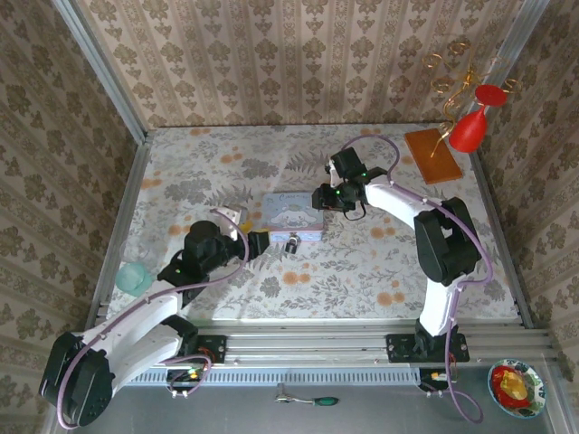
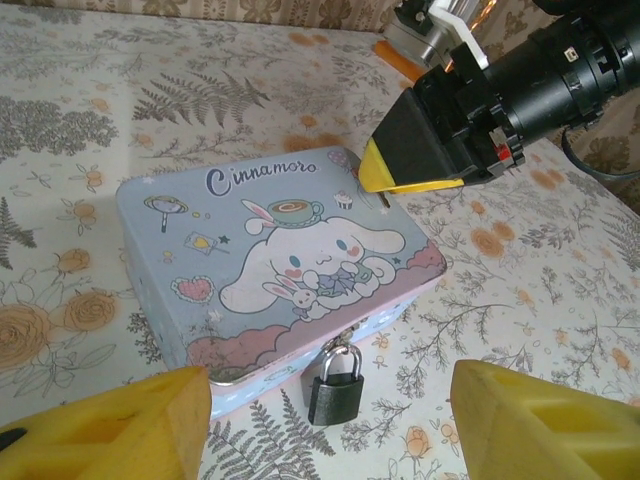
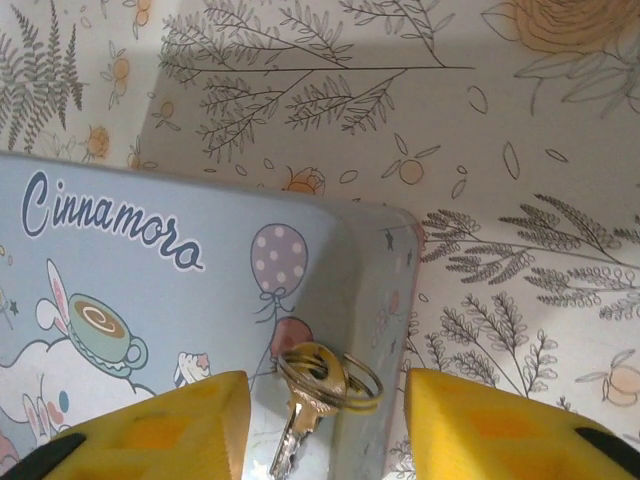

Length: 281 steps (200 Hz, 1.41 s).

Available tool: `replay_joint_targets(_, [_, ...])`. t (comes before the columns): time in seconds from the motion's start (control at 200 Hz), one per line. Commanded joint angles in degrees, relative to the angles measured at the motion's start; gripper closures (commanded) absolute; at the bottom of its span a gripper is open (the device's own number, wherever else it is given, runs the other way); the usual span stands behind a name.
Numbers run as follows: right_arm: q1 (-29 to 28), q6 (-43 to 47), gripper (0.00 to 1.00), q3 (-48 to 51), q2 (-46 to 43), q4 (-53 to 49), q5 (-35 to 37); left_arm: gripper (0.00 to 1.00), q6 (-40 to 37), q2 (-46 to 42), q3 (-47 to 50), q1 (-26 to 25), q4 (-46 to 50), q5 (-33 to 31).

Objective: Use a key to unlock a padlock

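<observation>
A small dark padlock (image 2: pixel 335 388) with a silver shackle hangs from the hasp on the near side of a pale blue cartoon tin (image 2: pixel 200 260), resting on the tablecloth. My left gripper (image 2: pixel 330 430) is open, its yellow fingers (image 2: pixel 110 430) wide apart just short of the padlock (image 1: pixel 292 244). A small brass key (image 3: pixel 305 400) on a wire ring lies on the tin's lid (image 3: pixel 150 300) near its corner. My right gripper (image 3: pixel 325 425) hovers over it, open, with a gap on each side of the key. In the top view the right gripper (image 1: pixel 324 199) is at the tin's far right corner.
An orange block (image 1: pixel 434 154) and a red ornament (image 1: pixel 470 127) are at the back right. A teal cup (image 1: pixel 134 278) sits at the left edge. Off the table in front lie a green-handled tool (image 1: pixel 312 399) and a plate (image 1: pixel 516 384). Papered walls enclose the table.
</observation>
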State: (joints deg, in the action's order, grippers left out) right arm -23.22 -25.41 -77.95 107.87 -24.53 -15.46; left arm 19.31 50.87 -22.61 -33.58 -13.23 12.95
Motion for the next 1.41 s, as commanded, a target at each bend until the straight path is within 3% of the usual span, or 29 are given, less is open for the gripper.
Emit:
replay_joint_targets(0.0, [0.54, 0.87, 0.62, -1.81, 1.25, -1.40, -1.76, 0.34, 1.33, -0.06, 0.59, 0.58, -1.92, 1.46])
replay_joint_targets(0.215, [0.67, 0.96, 0.83, -1.78, 1.25, -0.94, -1.40, 0.34, 1.66, 0.22, 0.81, 0.71, -2.58, 1.60])
replay_joint_targets(0.46, [0.65, 0.03, 0.98, 0.35, -1.26, 1.29, -1.51, 0.33, 2.02, 0.66, 0.95, 0.76, -3.10, 1.55])
replay_joint_targets(0.7, [0.67, -4.07, 1.00, 5.89, -8.27, 6.30, -2.07, 0.33, 3.12, 1.49, 0.82, 0.75, -4.01, 2.11])
replay_joint_targets(0.84, [0.58, -11.95, 1.00, 13.55, -15.37, 15.73, -4.30, 0.34, 5.80, 2.64, 1.07, 0.71, -7.46, 3.41])
replay_joint_targets(0.995, [-1.93, -28.15, 1.00, 28.42, -23.77, 39.77, -4.38, 0.35, 15.46, 6.81, 2.65, 0.00, -20.22, 5.12])
replay_joint_targets(1.18, [-12.63, -37.69, 1.00, 38.13, -31.50, 57.34, 10.88, 0.39, 30.24, 14.71, 3.36, -5.28, -39.91, 1.33])
replay_joint_targets(1.4, [-21.81, -47.31, 1.00, 45.30, -32.38, 73.44, 24.89, 0.42, 45.91, 25.58, 3.59, -10.88, -61.00, -5.25])
